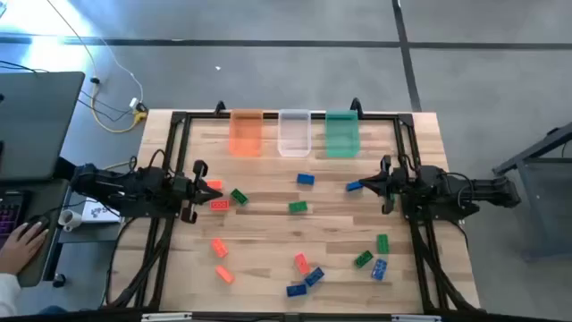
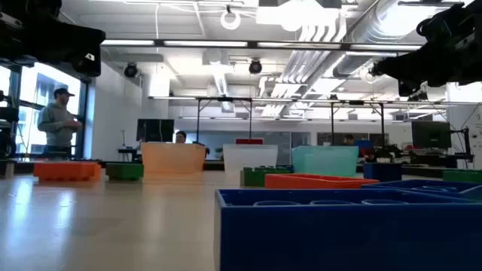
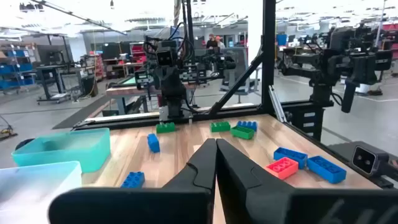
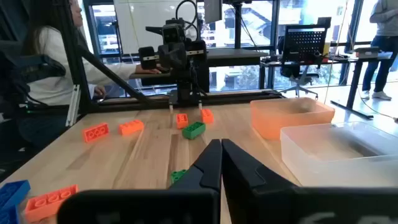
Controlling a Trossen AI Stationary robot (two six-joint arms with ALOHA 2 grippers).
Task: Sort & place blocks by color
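Fifteen or so small studded plastic blocks (image 1: 302,263) lie loose on the pale wood-grain table (image 1: 268,224), none yet in a tub. Nearest the front edge sit a cluster of blue and red-orange bricks, two orange ones to their left, and green and blue ones to the right. Mid-table, a green brick (image 1: 298,207) lies alone, with a blue one (image 1: 306,179) just beyond it. At the left, red-orange and green bricks lie right by the left end effector (image 1: 217,189), whose dark tapered fingers are pressed together on nothing. At the right, the right end effector (image 1: 362,184) likewise has its fingers closed and empty, beside a blue brick (image 1: 353,186). Both arms stretch level toward each other, well above the table. Along the far edge stand three translucent rectangular tubs: orange (image 1: 246,132), clear (image 1: 293,132), green (image 1: 340,134).
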